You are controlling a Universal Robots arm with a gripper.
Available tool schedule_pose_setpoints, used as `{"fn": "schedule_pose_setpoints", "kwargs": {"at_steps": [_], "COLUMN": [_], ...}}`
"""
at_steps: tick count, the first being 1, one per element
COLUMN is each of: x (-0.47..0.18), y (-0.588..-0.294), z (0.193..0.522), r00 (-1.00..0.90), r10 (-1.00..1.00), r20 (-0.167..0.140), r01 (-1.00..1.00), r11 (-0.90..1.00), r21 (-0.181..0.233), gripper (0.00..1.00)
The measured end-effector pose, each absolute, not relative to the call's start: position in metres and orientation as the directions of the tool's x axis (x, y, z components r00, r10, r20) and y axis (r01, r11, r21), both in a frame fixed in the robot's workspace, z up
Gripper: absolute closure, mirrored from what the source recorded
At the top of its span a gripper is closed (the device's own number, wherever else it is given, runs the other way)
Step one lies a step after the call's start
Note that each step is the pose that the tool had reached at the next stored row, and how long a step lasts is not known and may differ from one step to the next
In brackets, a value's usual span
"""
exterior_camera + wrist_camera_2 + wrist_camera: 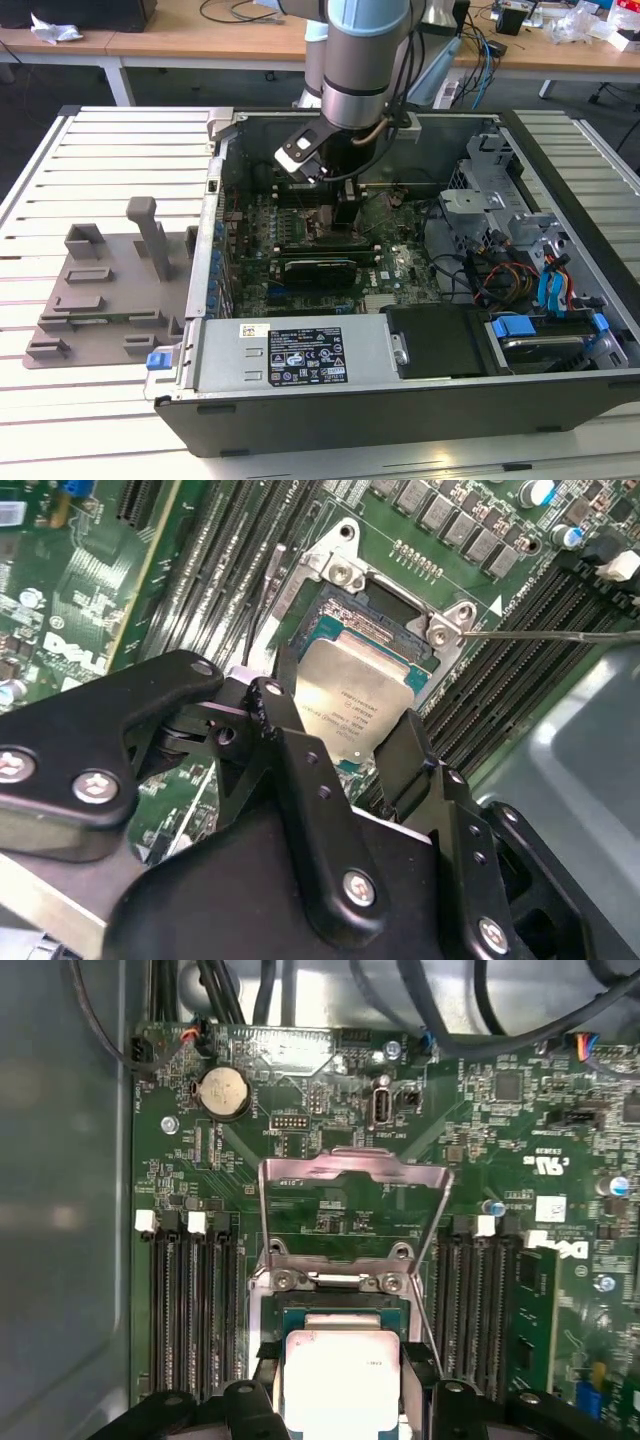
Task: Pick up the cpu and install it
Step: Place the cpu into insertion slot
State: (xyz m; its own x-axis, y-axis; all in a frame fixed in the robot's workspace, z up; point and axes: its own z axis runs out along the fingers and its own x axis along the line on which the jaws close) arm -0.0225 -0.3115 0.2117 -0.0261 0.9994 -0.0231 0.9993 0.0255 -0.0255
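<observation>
The cpu (362, 685) is a silvery square chip held between my gripper's (345, 718) two black fingers (290, 742). My gripper is shut on its opposite edges. In the first wrist view the cpu (340, 1388) sits right over the open socket (340, 1305), whose metal load plate (350, 1175) stands raised behind it. I cannot tell whether the chip rests in the socket or hovers just above it. In the exterior view my gripper (347, 215) reaches down onto the motherboard (300, 215) inside the open computer case (400, 400).
Memory slots (190, 1300) flank the socket on both sides, and a thin wire lever (560, 635) juts out beside it. Cables and drive bays (520, 260) fill the case's right side in the exterior view. A grey fixture plate with posts (100, 290) lies on the slatted table to the left.
</observation>
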Motion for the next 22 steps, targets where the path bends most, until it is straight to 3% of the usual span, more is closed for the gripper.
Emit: {"fn": "schedule_pose_setpoints", "kwargs": {"at_steps": [16,18,22], "x": [-0.025,-0.025,-0.025], "y": [-0.312,-0.311,-0.311], "z": [0.195,0.195,0.211], "r00": [-0.028,-0.028,-0.028], "r10": [0.999,0.999,0.999], "r20": [-0.023,-0.023,-0.023], "r01": [0.999,0.999,0.999], "r11": [0.027,0.027,0.027], "r21": [-0.026,-0.025,-0.026], "gripper": [0.45,0.38,0.38]}}
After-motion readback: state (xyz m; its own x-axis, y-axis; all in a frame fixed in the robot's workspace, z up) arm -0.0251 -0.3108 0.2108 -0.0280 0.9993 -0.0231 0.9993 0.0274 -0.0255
